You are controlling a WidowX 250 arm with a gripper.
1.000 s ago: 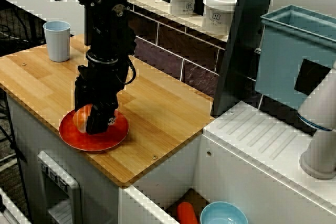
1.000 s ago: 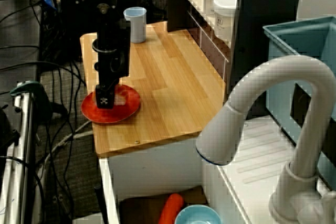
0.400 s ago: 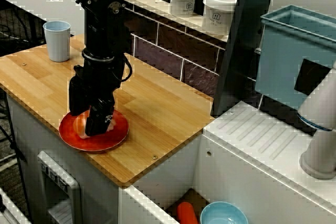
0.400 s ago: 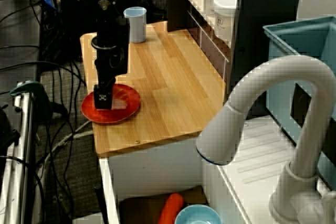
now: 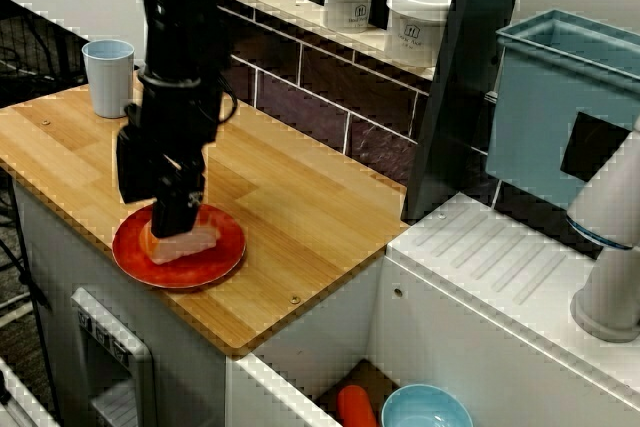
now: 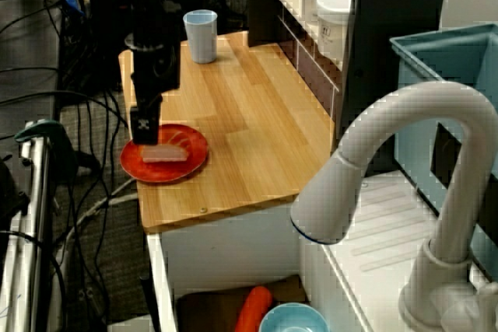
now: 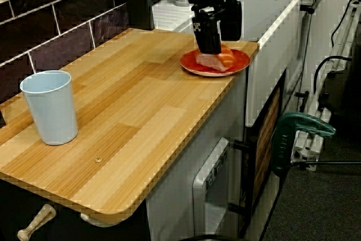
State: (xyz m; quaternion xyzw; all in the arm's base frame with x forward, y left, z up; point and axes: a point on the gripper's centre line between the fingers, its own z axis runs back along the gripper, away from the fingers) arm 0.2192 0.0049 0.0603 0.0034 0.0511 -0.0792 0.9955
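A red plate [image 5: 215,265] sits near the front corner of the wooden counter [image 5: 300,217]. On it lies a piece of food [image 5: 185,242], orange at one end and pale pink along its length. My gripper [image 5: 168,217] hangs just above the piece, open, with nothing between its fingers. In the view past the tap the gripper [image 6: 145,131] stands over the plate's [image 6: 173,171] left edge and the food [image 6: 165,153] lies free beside it. From the cup end, the gripper [image 7: 210,44] hovers over the food [image 7: 216,60] on the plate [image 7: 240,58].
A pale blue cup [image 5: 109,77] stands at the counter's far left end. Two white jars [image 5: 417,22] sit on the ledge behind. To the right are a drainer, a white tap [image 6: 405,161] and a blue bin [image 5: 565,97]. Below lie a blue bowl [image 5: 425,409] and an orange item [image 5: 355,407].
The gripper was down on the plate, closed around the food. It has let go and risen up and to the left; the food now lies flat on the plate.
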